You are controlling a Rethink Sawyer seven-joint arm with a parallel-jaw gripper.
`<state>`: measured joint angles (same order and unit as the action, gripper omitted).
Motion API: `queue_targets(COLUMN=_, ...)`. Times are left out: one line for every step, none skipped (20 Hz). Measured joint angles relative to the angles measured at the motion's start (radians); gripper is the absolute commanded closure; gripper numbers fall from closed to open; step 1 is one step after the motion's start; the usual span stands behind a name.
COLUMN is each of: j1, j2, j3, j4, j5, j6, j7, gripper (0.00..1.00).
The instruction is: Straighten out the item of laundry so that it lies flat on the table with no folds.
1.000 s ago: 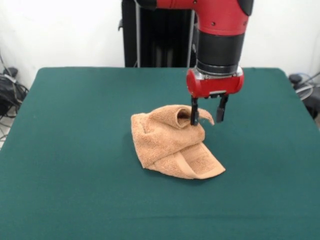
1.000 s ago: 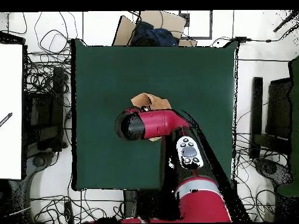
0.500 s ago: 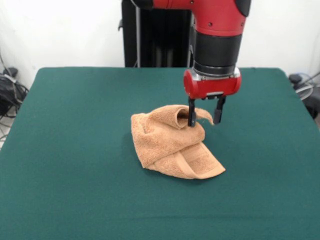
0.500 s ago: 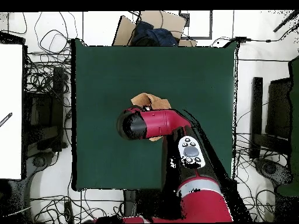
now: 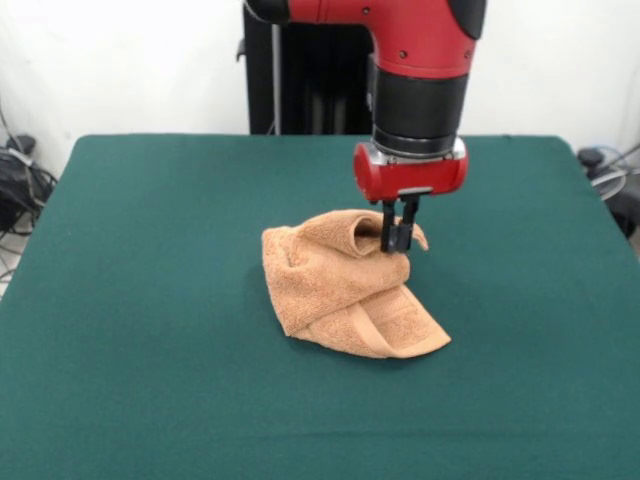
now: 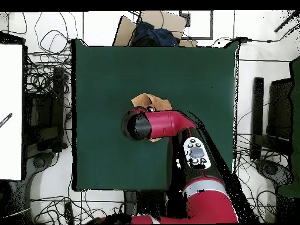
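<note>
You can see that the gripper has closed in the last half second: a moment ago its two fingers stood apart on either side of the raised fold, and now they are pressed together on that fold of the hand towel. The arm has also shifted a little sideways over the cloth. I judge this to mean that the grasp is made and the next step is to lift or pull the pinched flap to open the towel.

The towel is crumpled and folded over itself near the middle of the table, well apart from every edge, with one banded corner pointing to the near edge. It is not flat yet.

There are no containers on the table, so nothing to report for them.
</note>
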<state>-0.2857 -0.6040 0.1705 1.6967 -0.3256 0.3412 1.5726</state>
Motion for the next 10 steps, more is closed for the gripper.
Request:
queue_targets(j1=-0.001, j2=0.0, j3=0.0, j4=0.0, j5=0.0, j6=0.0, j7=0.0, gripper=1.0)
queue_targets(j1=-0.002, j2=0.0, j3=0.0, j4=0.0, j5=0.0, j6=0.0, j7=0.0, gripper=1.0)
queue_targets(j1=-0.004, j2=0.0, j3=0.0, j4=0.0, j5=0.0, j6=0.0, j7=0.0, gripper=1.0)
queue_targets(j1=-0.005, j2=0.0, j3=0.0, j4=0.0, j5=0.0, j6=0.0, j7=0.0, gripper=1.0)
queue_targets(j1=-0.005, j2=0.0, j3=0.0, j4=0.0, j5=0.0, j6=0.0, j7=0.0, gripper=1.0)
queue_targets(j1=-0.005, j2=0.0, j3=0.0, j4=0.0, j5=0.0, j6=0.0, j7=0.0, gripper=1.0)
queue_targets(j1=-0.005, j2=0.0, j3=0.0, j4=0.0, j5=0.0, j6=0.0, j7=0.0, gripper=1.0)
queue_targets(j1=-0.005, j2=0.0, j3=0.0, j4=0.0, j5=0.0, j6=0.0, j7=0.0, gripper=1.0)
queue_targets(j1=-0.005, j2=0.0, j3=0.0, j4=0.0, j5=0.0, j6=0.0, j7=0.0, gripper=0.0)
queue_targets(j1=-0.005, j2=0.0, j3=0.0, j4=0.0, j5=0.0, j6=0.0, j7=0.0, gripper=0.0)
